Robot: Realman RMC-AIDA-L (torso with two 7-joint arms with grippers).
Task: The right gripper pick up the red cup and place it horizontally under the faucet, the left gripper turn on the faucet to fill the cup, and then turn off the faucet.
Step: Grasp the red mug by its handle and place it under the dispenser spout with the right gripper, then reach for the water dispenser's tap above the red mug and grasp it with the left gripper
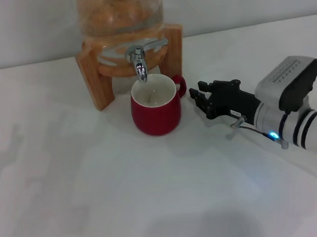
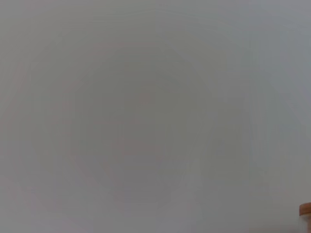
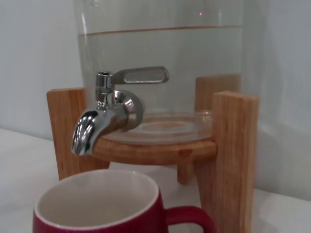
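The red cup (image 1: 156, 116) stands upright on the white table, right under the spout of the chrome faucet (image 1: 139, 62), with its loop handle toward the right. My right gripper (image 1: 199, 92) is just right of the handle, mostly closed, empty and apart from the cup. In the right wrist view the faucet (image 3: 104, 114) hangs over the cup's white inside (image 3: 97, 208), and its flat lever (image 3: 141, 75) lies level. I see no water running. The left gripper is out of view.
The glass dispenser (image 1: 118, 9) sits on a wooden stand (image 1: 92, 74) at the back of the white table (image 1: 99, 200). The left wrist view shows only a pale surface and a bit of wood (image 2: 305, 209) at its edge.
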